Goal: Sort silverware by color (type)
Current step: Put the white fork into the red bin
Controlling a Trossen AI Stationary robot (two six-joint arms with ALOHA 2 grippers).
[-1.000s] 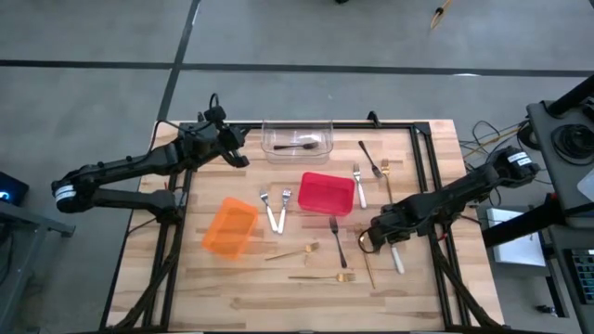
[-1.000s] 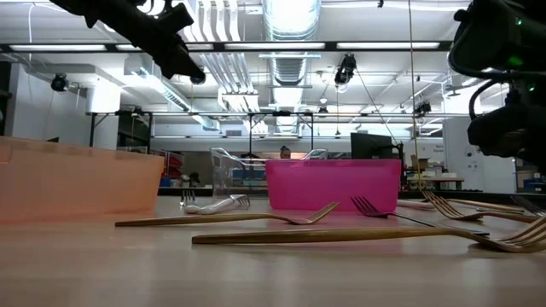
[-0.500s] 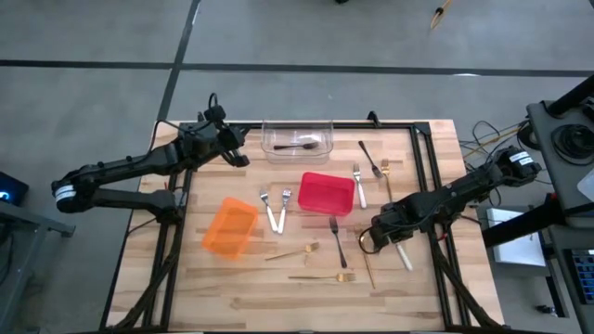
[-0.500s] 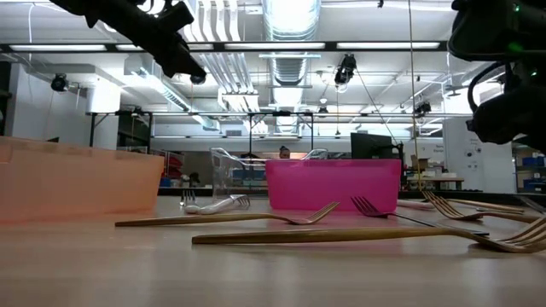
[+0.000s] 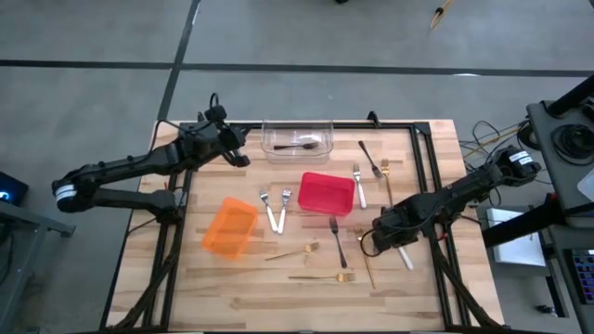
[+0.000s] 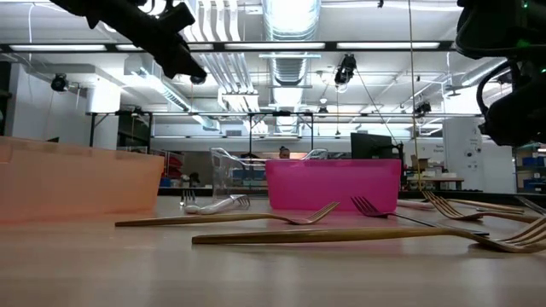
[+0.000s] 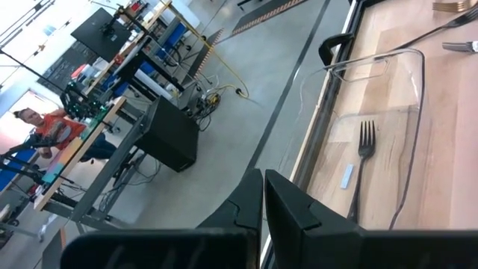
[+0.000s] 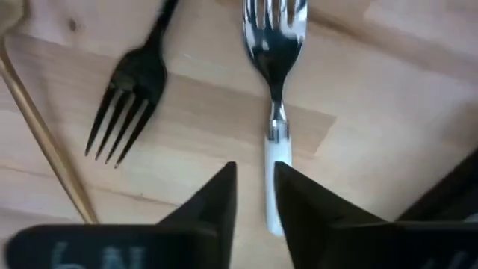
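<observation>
Right end effector (image 5: 379, 238) low over the worktop (image 5: 422, 297) near its right edge, fingers slightly spread, straddling the white handle of a silver fork (image 8: 274, 52) flat on the wood. Probably parted just enough to take or let go that thin handle; no firm pinch visible. Just beside, a black fork (image 8: 128, 96) and a long gold utensil (image 8: 41, 146), all still unsorted. Further out, a red bin (image 5: 326, 193) near the middle, an orange bin (image 5: 229, 226) toward the left, two silver forks (image 5: 275, 210) between them. More gold forks (image 5: 320, 263) toward the near edge. At the far edge, a clear bin (image 5: 297, 136) already holding one dark fork (image 7: 361, 168), so likely the place for black pieces. Left end effector (image 5: 239, 160) pressed together, empty, raised beside the clear bin near the far left corner, apparently waiting.
</observation>
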